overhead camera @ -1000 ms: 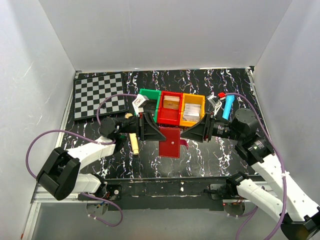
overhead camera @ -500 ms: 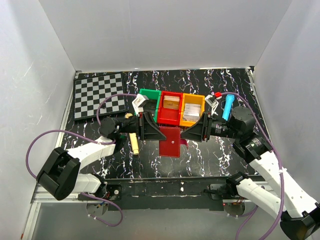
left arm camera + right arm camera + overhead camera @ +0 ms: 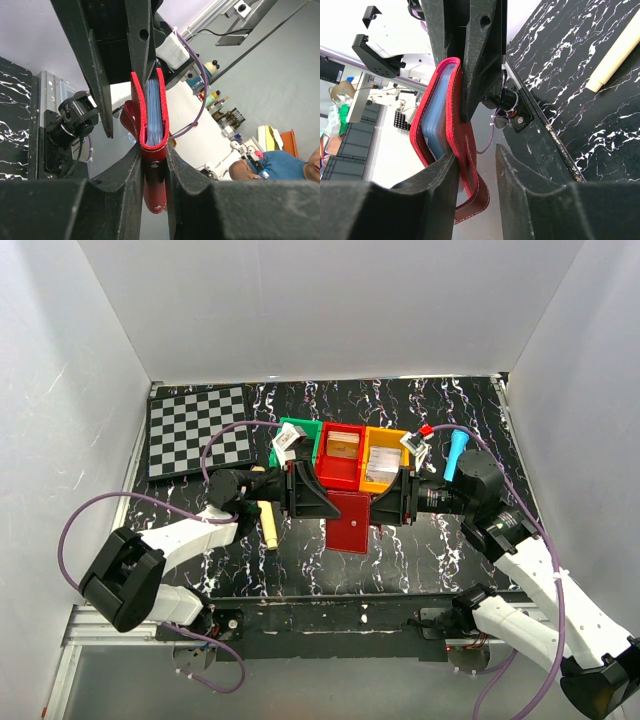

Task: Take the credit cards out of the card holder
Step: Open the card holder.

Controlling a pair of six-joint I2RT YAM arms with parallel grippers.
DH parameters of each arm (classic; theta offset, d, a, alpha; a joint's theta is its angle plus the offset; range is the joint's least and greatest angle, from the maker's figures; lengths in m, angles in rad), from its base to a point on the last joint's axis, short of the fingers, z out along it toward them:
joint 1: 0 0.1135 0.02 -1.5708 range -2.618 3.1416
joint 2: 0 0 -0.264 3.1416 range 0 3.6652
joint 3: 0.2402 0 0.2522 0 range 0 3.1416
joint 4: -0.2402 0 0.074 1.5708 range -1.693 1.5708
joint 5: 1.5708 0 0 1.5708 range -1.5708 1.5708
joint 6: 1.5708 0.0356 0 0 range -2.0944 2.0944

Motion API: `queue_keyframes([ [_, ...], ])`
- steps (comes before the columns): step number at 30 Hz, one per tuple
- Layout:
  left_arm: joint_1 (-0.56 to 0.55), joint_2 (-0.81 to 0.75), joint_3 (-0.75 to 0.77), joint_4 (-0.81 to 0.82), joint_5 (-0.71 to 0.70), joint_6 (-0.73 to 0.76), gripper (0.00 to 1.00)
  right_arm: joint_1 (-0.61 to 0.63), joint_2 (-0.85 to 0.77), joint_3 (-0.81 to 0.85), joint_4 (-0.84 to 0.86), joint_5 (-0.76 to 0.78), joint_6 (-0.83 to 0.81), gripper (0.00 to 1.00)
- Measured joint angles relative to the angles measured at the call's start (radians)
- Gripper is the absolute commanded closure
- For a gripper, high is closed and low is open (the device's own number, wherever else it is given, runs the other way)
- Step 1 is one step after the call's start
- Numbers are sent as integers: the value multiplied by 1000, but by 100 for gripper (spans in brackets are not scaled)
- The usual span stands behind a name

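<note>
Two claws now meet at the card holder, where a second ago the right one was already at its edge, only opened wider. My left claw has not changed: it is pinching the holder at its folded edge, holding it up on edge just in front of the red bin and, as far as I can judge, clear of the bench. The right claw has slid in and narrowed. In its wrist view its fingers straddle the outer flap, one finger against the leather and a gap on the other side, so I call it spread, not yet gripping. Pale-blue layers show inside the holder, though I cannot tell which of them are cards. I read this as the set-up for peeling the flap back. No card is out yet, so the real work is ahead.
</note>
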Motion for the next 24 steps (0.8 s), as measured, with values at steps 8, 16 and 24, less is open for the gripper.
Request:
queue_keyframes([
  [8, -1, 4, 0, -3, -1, 28, 66, 3, -2, 17, -11, -4, -15, 99],
  [16, -18, -19, 11, -100, -57, 128, 2, 2, 13, 72, -148, 28, -93, 99],
  [24, -45, -51, 20, -338, -156, 241, 2, 3, 69, 165, -389, 149, -201, 99],
])
